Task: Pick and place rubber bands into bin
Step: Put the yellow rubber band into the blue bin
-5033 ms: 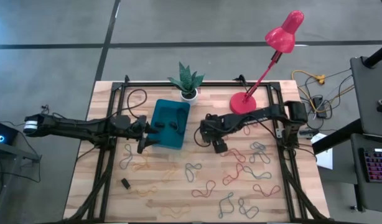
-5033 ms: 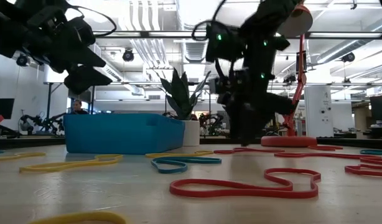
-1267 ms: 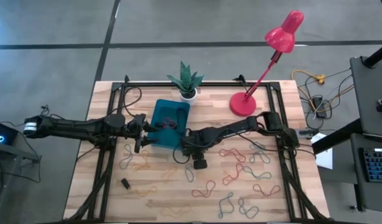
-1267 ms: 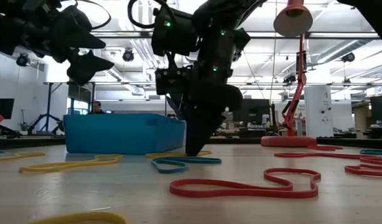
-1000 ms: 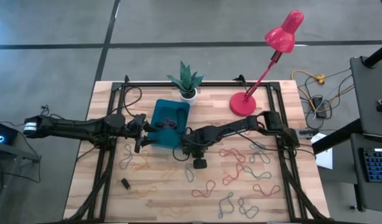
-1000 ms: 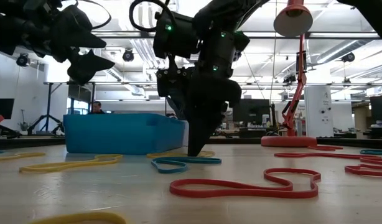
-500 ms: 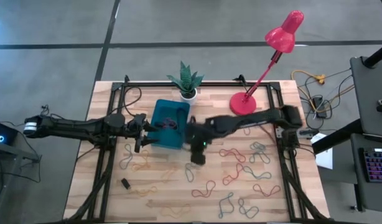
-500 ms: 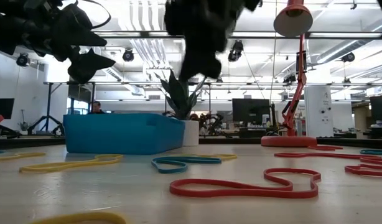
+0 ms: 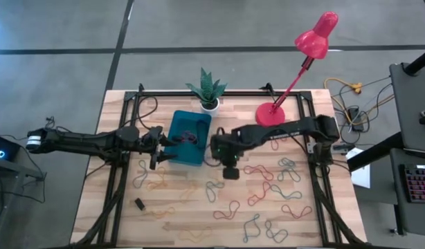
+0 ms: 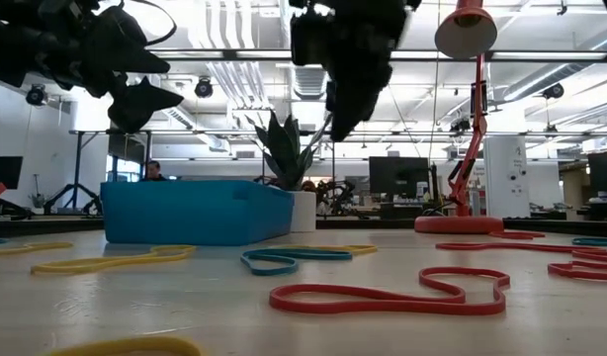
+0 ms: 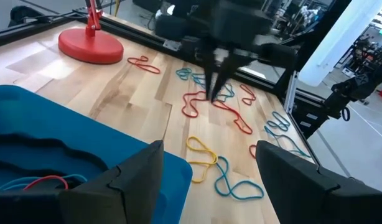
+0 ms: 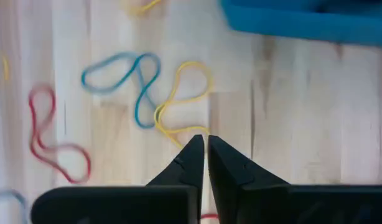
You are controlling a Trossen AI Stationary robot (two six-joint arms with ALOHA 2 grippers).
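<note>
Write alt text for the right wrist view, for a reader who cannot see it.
The right pincer, shut and holding nothing, points down at a wooden tabletop, just over a yellow rubber band. A blue band and a red band lie nearby, beside the teal bin.

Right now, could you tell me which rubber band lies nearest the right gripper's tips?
The yellow band, a pinched loop just ahead of the shut right gripper. The blue band lies beside it, farther off; the red one is farther still.
</note>
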